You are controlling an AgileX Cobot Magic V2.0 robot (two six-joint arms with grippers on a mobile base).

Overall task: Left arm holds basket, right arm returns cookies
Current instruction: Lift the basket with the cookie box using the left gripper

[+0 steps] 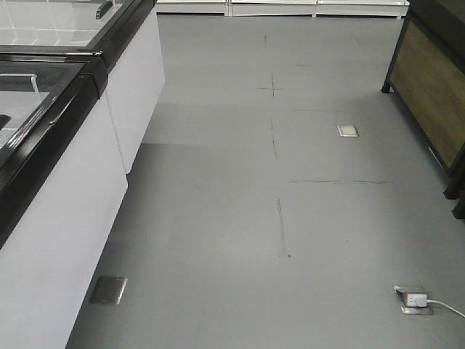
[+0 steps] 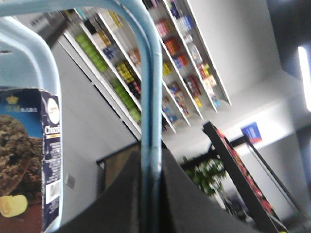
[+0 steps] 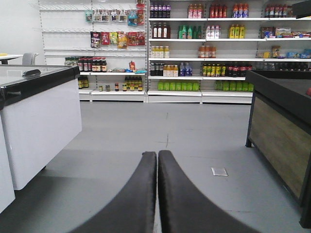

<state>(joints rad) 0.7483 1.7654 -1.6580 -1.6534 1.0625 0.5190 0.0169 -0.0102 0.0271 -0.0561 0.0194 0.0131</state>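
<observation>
Store shelves (image 2: pixel 146 68) behind, cookies box (image 2: pixel 24 160) parallels basket handle (image 2: pixel 151 97).

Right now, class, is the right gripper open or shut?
Shut: the right gripper shows its two black fingers pressed together, nothing between them.

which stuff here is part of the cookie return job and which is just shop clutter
Job: basket, handle clamped in left end effector; cookies box beside that handle; right end effector, shut, empty.
Just around: white chest freezer; stocked shelves; floor socket; wood-sided stand.
</observation>
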